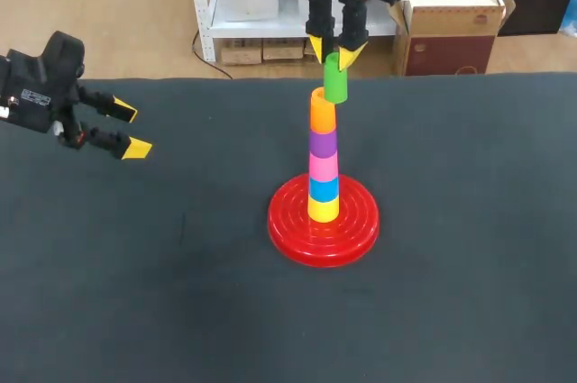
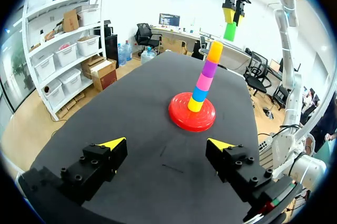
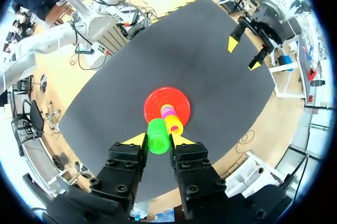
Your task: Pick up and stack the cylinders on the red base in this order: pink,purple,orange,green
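Note:
On the red base (image 1: 323, 223) stands a stack of cylinders: yellow, blue, pink (image 1: 323, 165), purple (image 1: 323, 142) and orange (image 1: 322, 110) on top. My right gripper (image 1: 337, 51) hangs above the stack, shut on the green cylinder (image 1: 335, 78), which sits a little to the right of and above the orange one. From the right wrist the green cylinder (image 3: 157, 136) shows between the yellow tips, beside the stack top (image 3: 173, 124). My left gripper (image 1: 127, 131) stands open over the table's left side, holding nothing. From its wrist, the stack (image 2: 205, 82) lies far ahead.
The black table (image 1: 469, 266) spreads around the base on all sides. Nothing else lies on it.

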You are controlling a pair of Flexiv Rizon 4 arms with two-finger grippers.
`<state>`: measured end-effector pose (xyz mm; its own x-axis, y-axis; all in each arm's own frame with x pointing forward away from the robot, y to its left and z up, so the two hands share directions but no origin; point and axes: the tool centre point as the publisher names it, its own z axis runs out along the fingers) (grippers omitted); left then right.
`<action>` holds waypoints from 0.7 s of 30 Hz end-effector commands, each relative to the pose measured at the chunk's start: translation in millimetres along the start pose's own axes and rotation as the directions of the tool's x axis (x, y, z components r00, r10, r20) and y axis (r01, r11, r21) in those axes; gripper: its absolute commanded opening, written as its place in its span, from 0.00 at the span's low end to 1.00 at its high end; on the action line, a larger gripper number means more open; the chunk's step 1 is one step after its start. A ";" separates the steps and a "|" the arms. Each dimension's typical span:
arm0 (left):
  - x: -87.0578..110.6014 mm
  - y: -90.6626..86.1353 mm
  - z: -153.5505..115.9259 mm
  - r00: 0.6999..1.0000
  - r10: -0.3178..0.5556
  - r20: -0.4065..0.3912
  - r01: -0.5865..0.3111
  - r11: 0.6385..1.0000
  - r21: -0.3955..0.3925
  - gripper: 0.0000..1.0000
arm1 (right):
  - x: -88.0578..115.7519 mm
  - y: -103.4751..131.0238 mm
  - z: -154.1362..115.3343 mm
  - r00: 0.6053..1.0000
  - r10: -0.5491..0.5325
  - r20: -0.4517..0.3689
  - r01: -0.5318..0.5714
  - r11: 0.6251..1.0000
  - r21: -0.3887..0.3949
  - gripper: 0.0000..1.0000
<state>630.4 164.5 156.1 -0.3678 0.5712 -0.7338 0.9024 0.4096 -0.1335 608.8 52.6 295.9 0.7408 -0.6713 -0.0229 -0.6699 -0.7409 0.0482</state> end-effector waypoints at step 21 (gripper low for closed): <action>1.5 0.5 0.1 1.000 0.003 0.003 -0.003 1.000 0.000 1.00 | 2.1 -12.5 6.3 1.000 -0.001 -0.016 0.001 1.000 -0.002 0.00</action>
<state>630.4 164.5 156.1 -0.3678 0.5712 -0.7338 0.9024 0.4096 -0.1335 616.3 59.7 289.5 0.7419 -0.6705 -0.0052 -0.6695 -0.7412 0.0484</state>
